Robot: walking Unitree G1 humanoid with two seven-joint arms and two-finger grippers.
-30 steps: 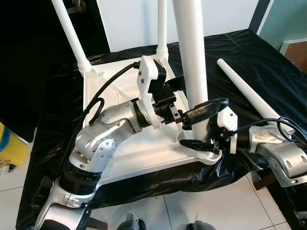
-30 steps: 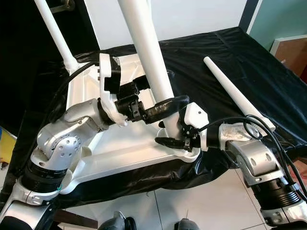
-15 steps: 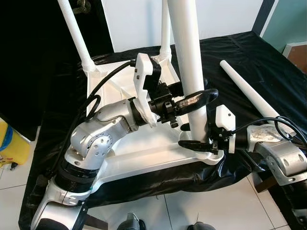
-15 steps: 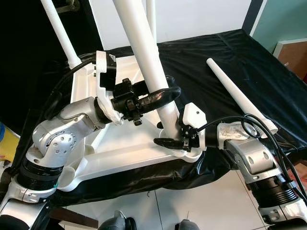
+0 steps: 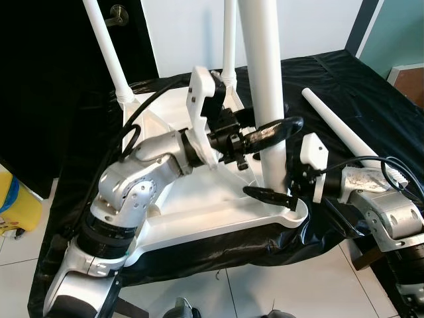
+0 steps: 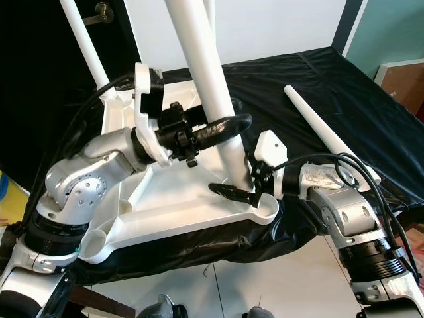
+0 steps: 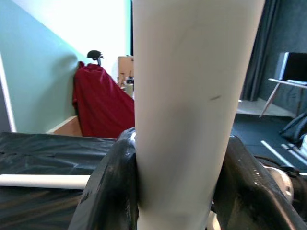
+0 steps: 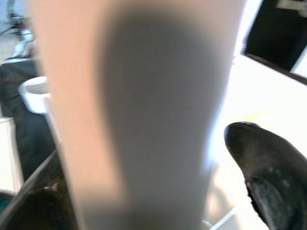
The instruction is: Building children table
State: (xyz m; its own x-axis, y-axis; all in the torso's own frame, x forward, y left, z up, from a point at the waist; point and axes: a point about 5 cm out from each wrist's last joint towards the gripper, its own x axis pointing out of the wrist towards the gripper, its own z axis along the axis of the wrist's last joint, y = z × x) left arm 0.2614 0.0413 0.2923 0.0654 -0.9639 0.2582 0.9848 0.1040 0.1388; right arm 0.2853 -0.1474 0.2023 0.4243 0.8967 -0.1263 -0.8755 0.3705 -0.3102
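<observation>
**A:** Table top point(image 5: 199, 218) is lying upside down on the black cloth point(image 5: 344, 86), white underside facing up. Near-corner leg point(image 5: 265, 79) is held up out of its socket, leaning slightly. What's gripping it?

**B:** Left gripper point(image 5: 268, 136) is wrapping the leg partway up. In the left wrist view its fingers point(image 7: 112, 191) are pressing against both flanks of the white tube, one on each side, no gap showing. Closed on the leg, then.

**A:** And the right gripper point(image 5: 275, 189)?

**B:** Sitting lower, at the leg's base just above the corner socket. One finger point(image 5: 268, 194) is lying along the near side of the leg over the table top's rim. In the right wrist view the leg is blurring close between the fingers, one dark fingertip point(image 8: 264, 172) standing off to the side with bright space between it and the tube. Reading it as spread, straddling the leg, not pinching.

**A:** Other legs?

**B:** Two more legs point(image 5: 109, 59) are standing upright in the far corners, beyond the left fingers. A loose leg point(image 5: 338, 132) is lying flat on the cloth, beyond the right gripper's wrist, apart from the table top.
</observation>
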